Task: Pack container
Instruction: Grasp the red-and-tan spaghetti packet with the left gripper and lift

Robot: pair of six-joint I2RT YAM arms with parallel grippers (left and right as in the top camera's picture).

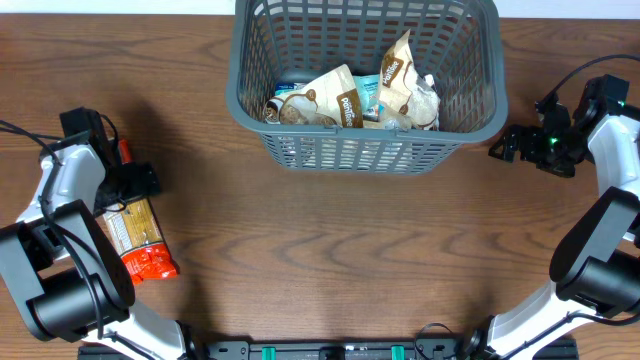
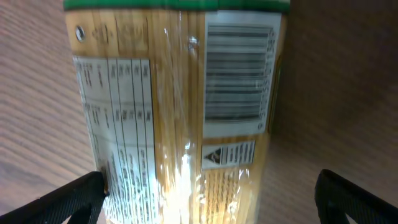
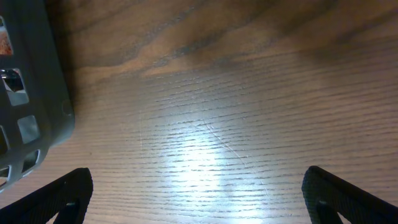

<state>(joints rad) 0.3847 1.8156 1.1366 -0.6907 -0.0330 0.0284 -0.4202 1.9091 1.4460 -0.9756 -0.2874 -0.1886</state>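
Observation:
The dark grey lattice basket (image 1: 366, 150) stands at the back centre and holds several snack packets (image 1: 345, 100). A long clear packet of pasta with an orange end (image 1: 138, 238) lies on the table at the left. My left gripper (image 1: 135, 185) is open, low over this packet; in the left wrist view the packet (image 2: 180, 118) fills the space between the fingers (image 2: 211, 199), the left finger touching its edge. My right gripper (image 1: 505, 143) is open and empty just right of the basket; its wrist view shows the basket's corner (image 3: 37, 118) and bare wood between the fingers (image 3: 199, 193).
The wooden table (image 1: 350, 260) stretches in front of the basket. Cables run by both arms at the left and right edges.

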